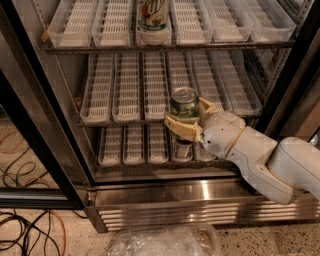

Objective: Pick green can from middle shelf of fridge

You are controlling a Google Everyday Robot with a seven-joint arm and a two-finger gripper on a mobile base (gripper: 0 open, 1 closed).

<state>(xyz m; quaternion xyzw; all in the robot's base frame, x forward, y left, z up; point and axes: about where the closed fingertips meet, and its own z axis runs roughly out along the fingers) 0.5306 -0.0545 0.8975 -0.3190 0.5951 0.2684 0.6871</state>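
The green can (183, 102), silver top up, is held upright just in front of the middle shelf (129, 92), a wire rack with translucent white slotted lane trays. My gripper (193, 117) reaches in from the right on a white arm (260, 157). Its tan fingers (181, 128) are shut around the can's lower body, one in front and one to the right. The fridge (200, 192) is open, showing its steel base and louvres.
A tall white-green can (153, 15) stands on the shelf above. Small capped bottles (182, 149) stand on the shelf below, under my gripper. The black door frame (35, 135) runs down the left. Cables (25, 232) and a clear plastic bag (165, 242) lie on the floor.
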